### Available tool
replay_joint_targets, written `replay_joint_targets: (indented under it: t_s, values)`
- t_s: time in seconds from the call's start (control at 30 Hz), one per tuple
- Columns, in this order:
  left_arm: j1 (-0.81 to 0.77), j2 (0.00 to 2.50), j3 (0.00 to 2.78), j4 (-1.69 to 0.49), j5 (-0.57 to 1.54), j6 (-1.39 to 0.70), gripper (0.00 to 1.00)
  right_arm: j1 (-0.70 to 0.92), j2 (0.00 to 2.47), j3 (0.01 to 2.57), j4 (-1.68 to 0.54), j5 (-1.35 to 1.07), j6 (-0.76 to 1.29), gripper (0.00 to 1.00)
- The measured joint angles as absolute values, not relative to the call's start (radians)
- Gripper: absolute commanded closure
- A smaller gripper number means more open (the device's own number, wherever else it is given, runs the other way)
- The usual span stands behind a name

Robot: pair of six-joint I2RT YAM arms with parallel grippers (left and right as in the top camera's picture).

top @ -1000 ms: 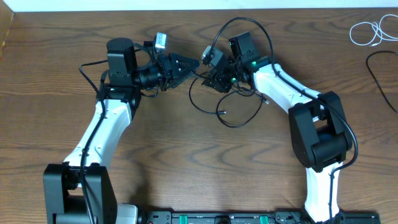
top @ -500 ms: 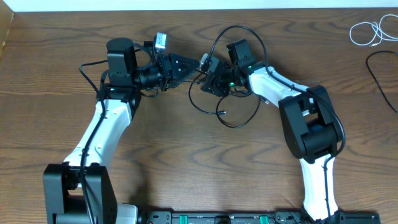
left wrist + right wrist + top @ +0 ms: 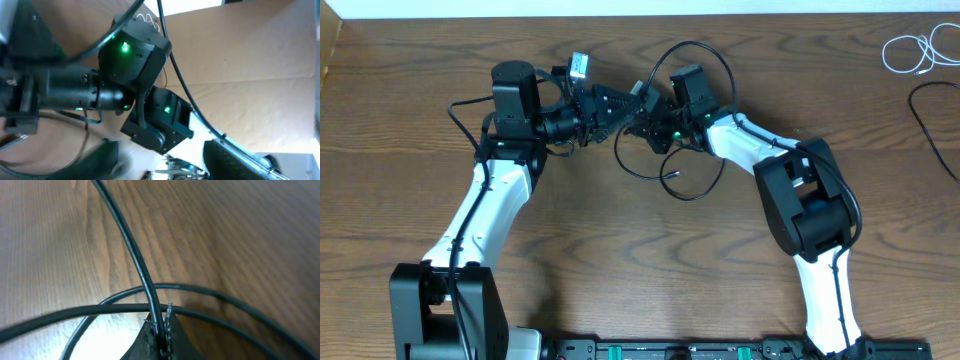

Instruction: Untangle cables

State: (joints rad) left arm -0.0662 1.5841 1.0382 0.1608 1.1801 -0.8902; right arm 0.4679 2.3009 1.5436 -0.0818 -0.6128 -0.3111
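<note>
A black cable lies in loose loops on the table centre, with a plug end in the loop. My right gripper is shut on a strand of this black cable, which runs up out of the jaws over two crossing strands. My left gripper is open, its two fingers wide apart, right next to the right wrist; it holds nothing. A white cable is coiled at the far right back. Another black cable lies at the right edge.
The two arms meet close together at the table's back centre. The right arm's own thick black wire arches above its wrist. The table's back edge runs just behind the arms.
My right arm has swung left towards the left gripper, dragging the black cable loops left with it. The left arm has stayed in place.
</note>
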Motion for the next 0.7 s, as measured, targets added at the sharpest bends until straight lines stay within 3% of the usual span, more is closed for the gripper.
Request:
replay_joint_targets:
  t_s: [0.07, 0.4, 0.7]
  values:
    - [-0.066, 1.584, 1.038, 0.16, 1.18, -0.891, 0.05, 0.47, 2.301, 1.544, -0.091, -0.61, -0.271, 0.99]
    - [-0.062, 1.584, 1.038, 0.162, 1.152, -0.817, 0.04, 0.369, 2.271, 1.546, -0.365, -0.589, -0.164, 0.99]
    - [0.023, 1.584, 1.038, 0.048, 1.029, -0.637, 0.04, 0.326, 2.176, 1.551, -0.775, -0.313, -0.13, 0.99]
